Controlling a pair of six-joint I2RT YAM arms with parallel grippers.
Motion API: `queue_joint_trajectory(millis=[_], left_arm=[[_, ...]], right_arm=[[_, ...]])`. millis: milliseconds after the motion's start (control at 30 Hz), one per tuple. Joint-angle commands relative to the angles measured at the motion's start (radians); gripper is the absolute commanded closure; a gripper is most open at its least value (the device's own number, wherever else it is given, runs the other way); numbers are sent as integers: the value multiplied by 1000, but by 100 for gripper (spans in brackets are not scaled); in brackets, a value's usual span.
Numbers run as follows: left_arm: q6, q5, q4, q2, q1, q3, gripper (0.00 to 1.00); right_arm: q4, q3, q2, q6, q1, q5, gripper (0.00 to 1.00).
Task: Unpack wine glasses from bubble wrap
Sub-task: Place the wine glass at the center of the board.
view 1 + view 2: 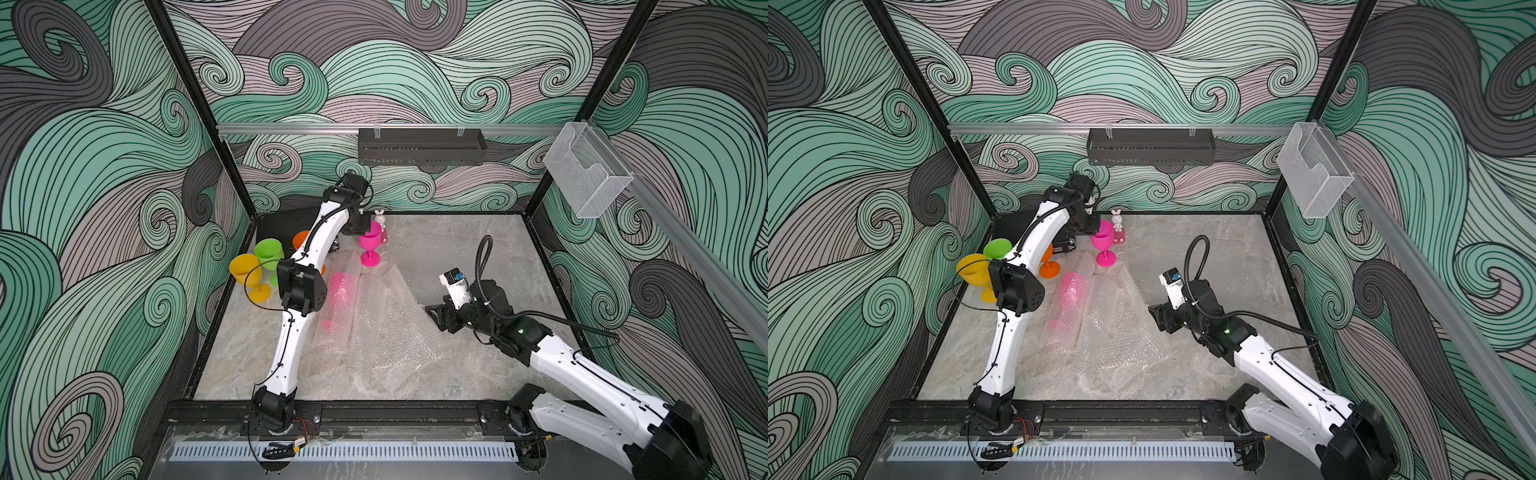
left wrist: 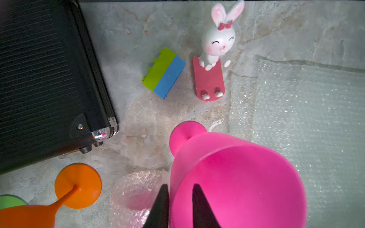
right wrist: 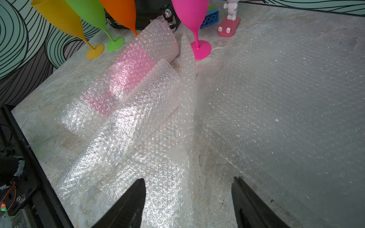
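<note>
A hot pink wine glass stands upright at the back of the table. My left gripper straddles its rim, one finger outside the bowl and one inside, jaws apart and not pinching the wall. Orange, lime green and yellow wine glasses stand at the back left. A second pink glass lies inside a rolled bubble wrap tube. Flattened bubble wrap sheets cover the middle. My right gripper hovers open over them, holding nothing.
A black case lies in the back left corner beside the orange glass. A white rabbit figurine and a green-and-blue block sit just behind the pink glass. A black basket hangs on the back rail, a clear holder on the right rail.
</note>
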Motion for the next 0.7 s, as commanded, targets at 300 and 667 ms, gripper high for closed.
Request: queue_joint_trajectory(millis=[300,667], left_arm=[[-27,4,-4,-24,0,80,52],[-24,75,86,-280,4,-138,38]], right_arm=[[10,-3,-16,29,-3,-24,27],[-95,42,0,81,1,-17,19]])
